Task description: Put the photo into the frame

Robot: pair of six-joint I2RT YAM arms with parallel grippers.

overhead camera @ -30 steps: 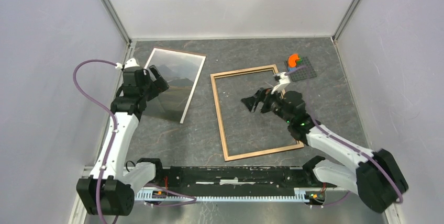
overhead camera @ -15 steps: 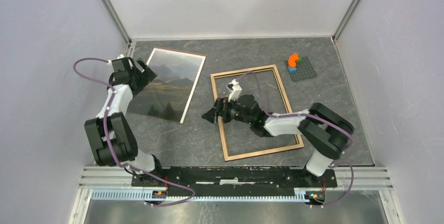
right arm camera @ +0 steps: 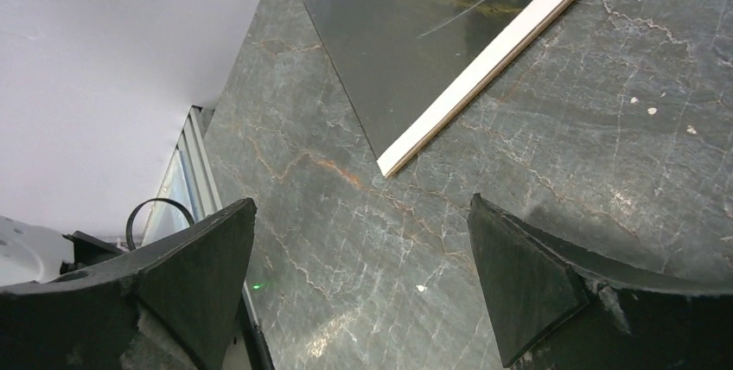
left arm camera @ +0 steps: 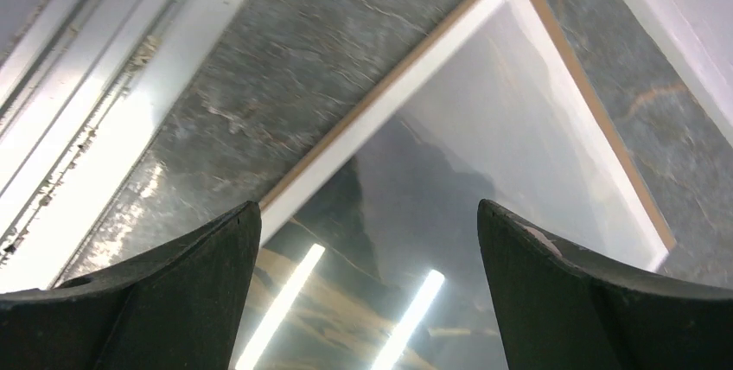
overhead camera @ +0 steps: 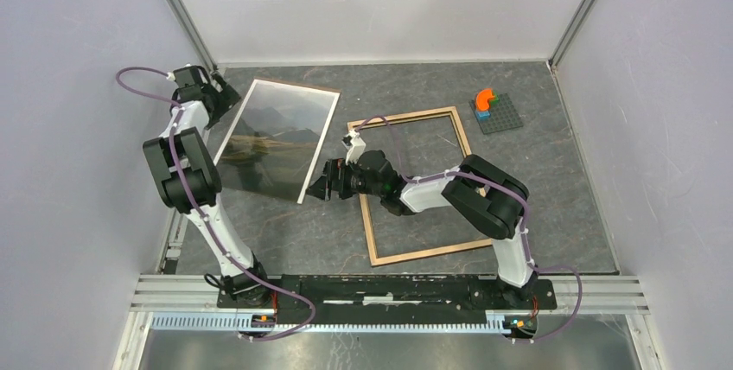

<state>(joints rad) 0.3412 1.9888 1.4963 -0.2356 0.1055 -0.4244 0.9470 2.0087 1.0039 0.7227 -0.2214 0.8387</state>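
Observation:
The photo [overhead camera: 272,141], a glossy mountain print with a white border, lies flat on the table's left half. The frame [overhead camera: 436,251], thin and wood-brown, lies flat to its right with bare table inside it. My left gripper [overhead camera: 223,98] is open at the photo's far-left corner. In the left wrist view its fingers [left arm camera: 367,210] straddle the photo [left arm camera: 449,171] near that corner, with nothing held. My right gripper [overhead camera: 321,187] is open just off the photo's near-right corner, left of the frame's left rim. The right wrist view shows bare table between its fingers [right arm camera: 361,201] and the photo's corner [right arm camera: 415,24] ahead.
A small grey studded plate with an orange piece [overhead camera: 494,111] sits at the back right. Pale walls close in the table on three sides. A metal rail [left arm camera: 104,111] runs along the left edge beside my left gripper.
My left gripper has moved from over the photo's left side to its far-left corner. My right gripper has crossed left out of the frame to the photo's near-right corner. Both stayed open.

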